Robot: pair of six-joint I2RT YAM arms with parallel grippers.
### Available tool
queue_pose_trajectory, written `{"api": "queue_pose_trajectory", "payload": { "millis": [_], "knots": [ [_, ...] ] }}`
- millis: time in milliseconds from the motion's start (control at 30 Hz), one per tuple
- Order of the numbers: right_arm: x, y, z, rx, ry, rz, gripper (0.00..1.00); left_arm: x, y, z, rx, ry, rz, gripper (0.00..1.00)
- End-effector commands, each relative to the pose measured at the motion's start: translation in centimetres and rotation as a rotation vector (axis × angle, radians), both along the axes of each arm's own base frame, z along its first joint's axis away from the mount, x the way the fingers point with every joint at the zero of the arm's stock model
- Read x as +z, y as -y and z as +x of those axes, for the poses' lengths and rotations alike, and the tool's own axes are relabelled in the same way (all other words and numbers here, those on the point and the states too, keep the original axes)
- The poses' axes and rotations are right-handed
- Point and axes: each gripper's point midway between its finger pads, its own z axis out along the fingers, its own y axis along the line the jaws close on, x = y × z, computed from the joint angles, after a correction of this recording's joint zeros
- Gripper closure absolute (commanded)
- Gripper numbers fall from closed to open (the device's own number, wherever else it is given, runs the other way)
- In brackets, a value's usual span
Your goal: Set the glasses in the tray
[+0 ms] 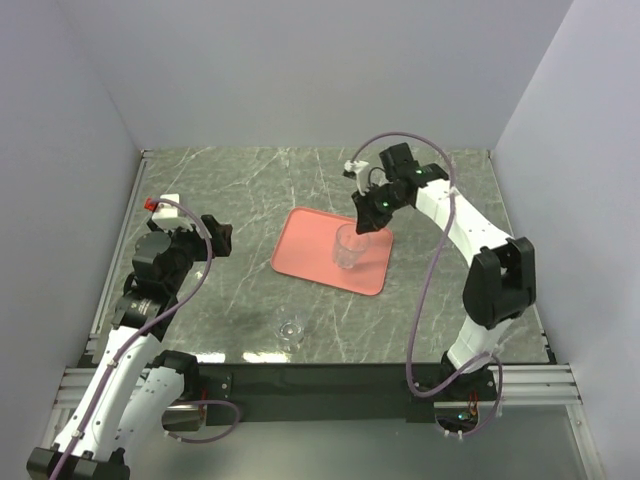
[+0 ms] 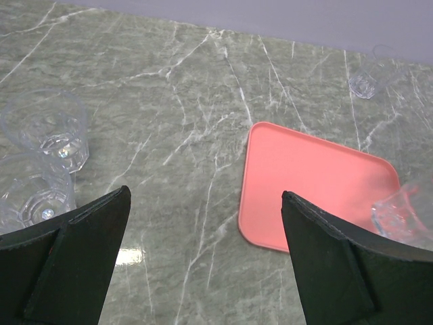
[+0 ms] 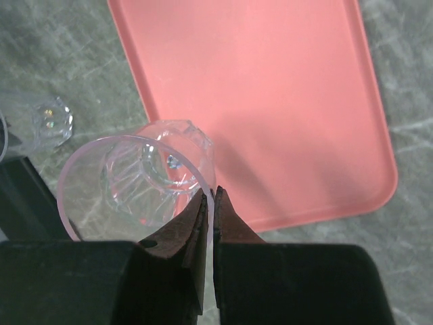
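Observation:
The salmon-pink tray point(image 1: 310, 245) lies mid-table and also shows in the left wrist view point(image 2: 311, 183) and the right wrist view point(image 3: 270, 101). My right gripper point(image 1: 363, 228) point(image 3: 211, 193) is shut on the rim of a clear glass point(image 1: 350, 250) point(image 3: 139, 183), upright over the tray; I cannot tell whether its base touches. My left gripper point(image 1: 220, 238) point(image 2: 203, 193) is open and empty, left of the tray. One glass point(image 1: 291, 330) stands near the front edge. Two glasses point(image 2: 51, 128) point(image 2: 34, 193) stand by my left finger, and another glass point(image 2: 365, 82) stands far off.
The table is grey-green marble point(image 1: 250, 180) with pale walls on three sides. A black rail point(image 1: 330, 378) runs along the near edge by the arm bases. A glass point(image 3: 51, 122) stands on the marble beside the tray in the right wrist view.

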Motion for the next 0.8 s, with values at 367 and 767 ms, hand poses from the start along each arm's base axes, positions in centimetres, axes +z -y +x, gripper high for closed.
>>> {"api": "queue_pose_trajectory", "payload": {
  "millis": [367, 767],
  "knots": [
    [0.8, -7.8, 5.4, 0.024, 0.089, -0.093, 1.0, 1.6, 0.2, 0.5, -0.011, 0.053, 0.01, 0.01],
    [-1.1, -10.8, 9.5, -0.044, 0.158, -0.189, 1.0, 1.5, 0.2, 0.6, -0.013, 0.051, 0.013, 0.01]
  ]
}}
